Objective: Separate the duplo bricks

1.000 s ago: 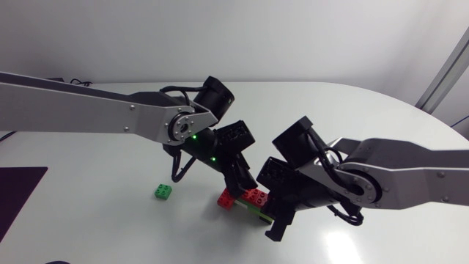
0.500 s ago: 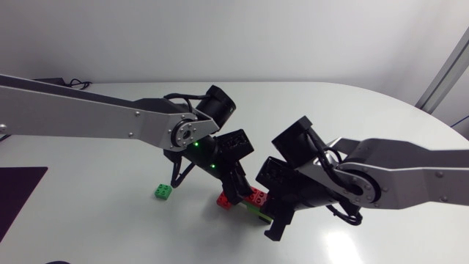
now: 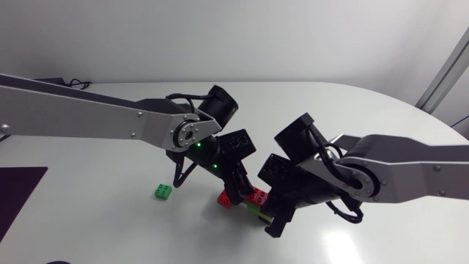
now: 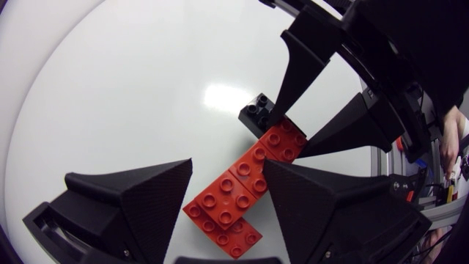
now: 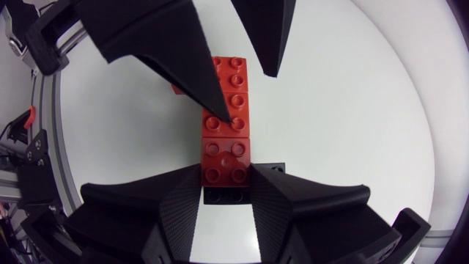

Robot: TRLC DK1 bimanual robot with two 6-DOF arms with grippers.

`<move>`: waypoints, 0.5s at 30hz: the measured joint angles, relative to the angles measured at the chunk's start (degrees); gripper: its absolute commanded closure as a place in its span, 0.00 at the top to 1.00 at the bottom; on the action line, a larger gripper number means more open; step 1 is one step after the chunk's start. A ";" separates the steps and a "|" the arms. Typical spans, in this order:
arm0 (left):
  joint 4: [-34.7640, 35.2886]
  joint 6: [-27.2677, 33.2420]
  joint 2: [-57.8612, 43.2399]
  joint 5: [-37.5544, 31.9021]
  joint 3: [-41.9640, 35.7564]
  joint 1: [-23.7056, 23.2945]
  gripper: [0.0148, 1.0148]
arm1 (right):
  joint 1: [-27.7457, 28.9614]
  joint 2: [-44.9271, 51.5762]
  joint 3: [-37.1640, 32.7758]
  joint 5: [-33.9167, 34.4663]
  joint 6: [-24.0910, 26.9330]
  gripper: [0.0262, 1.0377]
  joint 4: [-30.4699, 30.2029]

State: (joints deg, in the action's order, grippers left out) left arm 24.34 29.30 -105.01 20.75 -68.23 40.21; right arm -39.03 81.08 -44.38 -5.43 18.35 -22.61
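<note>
Red brick row (image 5: 226,110) was held up above worktop (image 3: 110,220), long axis running from right fingers (image 5: 176,213) to left fingers (image 4: 139,198) | right fingers closed on its end beside black brick (image 5: 227,195) | left fingers spread wide, astride other end, not gripping.

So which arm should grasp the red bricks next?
Left. The left end effector is open and straddles the free end of the red bricks; the right end effector is shut on the other end.
</note>
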 measured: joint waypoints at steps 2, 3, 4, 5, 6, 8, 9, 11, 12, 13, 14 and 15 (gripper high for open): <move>-0.09 0.00 -0.02 0.02 -0.02 0.04 0.66 | 0.83 0.15 -0.42 -1.60 -0.61 0.20 -0.90; -0.07 0.00 -0.02 0.02 -0.02 0.07 0.66 | 1.07 0.20 -0.55 -2.14 -0.81 0.20 -1.27; -0.09 0.00 -0.02 0.02 -0.02 0.07 0.66 | 1.27 0.20 -0.66 -2.67 -0.98 0.20 -1.44; -0.15 0.02 -0.02 0.09 -0.02 0.04 0.66 | 1.57 0.22 -0.74 -3.10 -1.03 0.20 -1.66; -0.15 0.04 -0.07 0.07 -0.02 0.04 0.66 | 1.62 0.24 -0.76 -3.41 -1.20 0.20 -1.73; -0.15 0.07 -0.09 0.09 -0.02 0.07 0.66 | 1.90 0.33 -0.85 -3.65 -1.22 0.20 -1.86; -0.15 0.17 -0.11 0.11 -0.02 0.04 0.66 | 1.92 0.37 -0.87 -3.76 -1.25 0.20 -1.86; -0.17 0.20 -0.11 0.22 -0.02 0.04 0.66 | 1.95 0.42 -1.07 -3.82 -1.27 0.20 -2.10; -0.17 0.20 -0.11 0.22 -0.02 0.04 0.66 | 2.03 0.48 -1.16 -3.91 -1.44 0.20 -2.29; -0.17 0.22 -0.11 0.22 -0.02 0.04 0.66 | 2.27 0.52 -1.29 -4.20 -1.49 0.20 -2.51; -0.20 0.22 -0.11 0.22 -0.02 0.04 0.66 | 2.40 0.59 -1.46 -4.50 -1.66 0.20 -2.71; -0.17 0.22 -0.11 0.22 -0.02 0.04 0.66 | 2.62 0.66 -1.60 -4.85 -1.81 0.20 -2.84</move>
State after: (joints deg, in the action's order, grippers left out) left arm 24.16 29.52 -105.12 20.97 -68.25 40.25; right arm -36.40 81.73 -45.98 -10.28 16.53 -25.45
